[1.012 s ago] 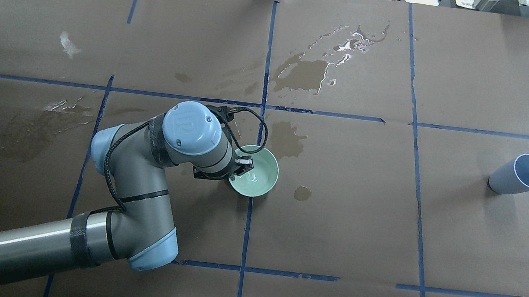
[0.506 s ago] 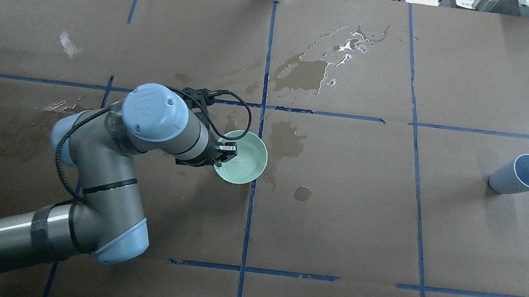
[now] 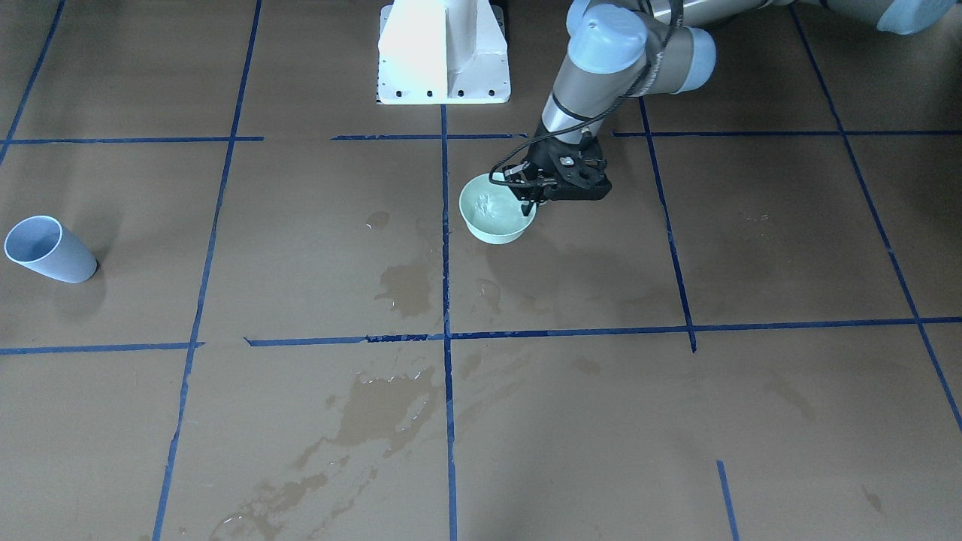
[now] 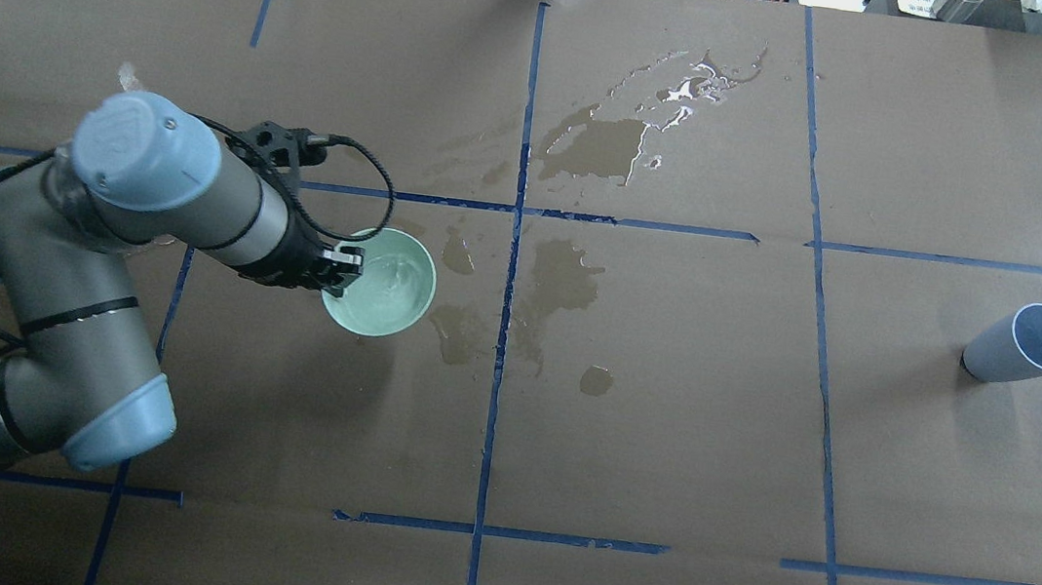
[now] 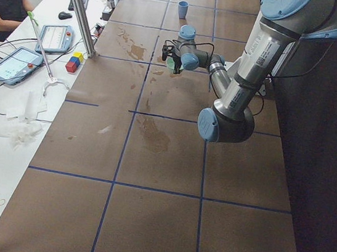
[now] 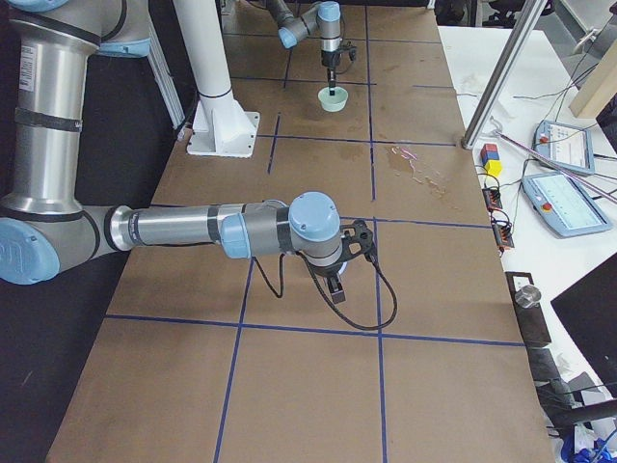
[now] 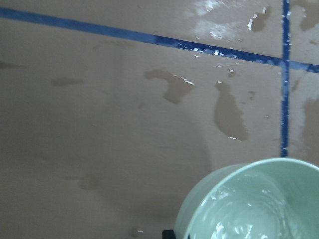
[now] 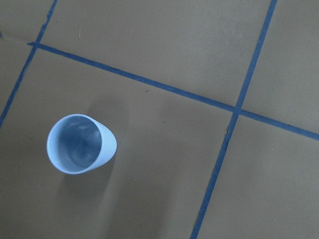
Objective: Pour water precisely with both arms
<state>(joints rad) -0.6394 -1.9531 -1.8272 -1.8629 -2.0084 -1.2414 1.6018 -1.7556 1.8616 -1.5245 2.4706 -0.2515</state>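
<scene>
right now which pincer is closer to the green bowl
Left. The left pincer clamps the green bowl by its rim. The right pincer hangs well away along the table on the robot's right, its camera looking down on the blue cup.

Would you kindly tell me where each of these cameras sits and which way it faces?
Front-facing: across the table, facing the robot; pedestal, left arm, left gripper on the green bowl.
Overhead: behind the robot, looking down; left arm and gripper.
Exterior left: table's left end; left arm near.
Exterior right: opposite end; right arm near, right gripper.
Left wrist: down onto the bowl; no body clearly.
Right wrist: down onto the blue cup; no body.
Shared: front-facing and overhead both show bowl and cup.
</scene>
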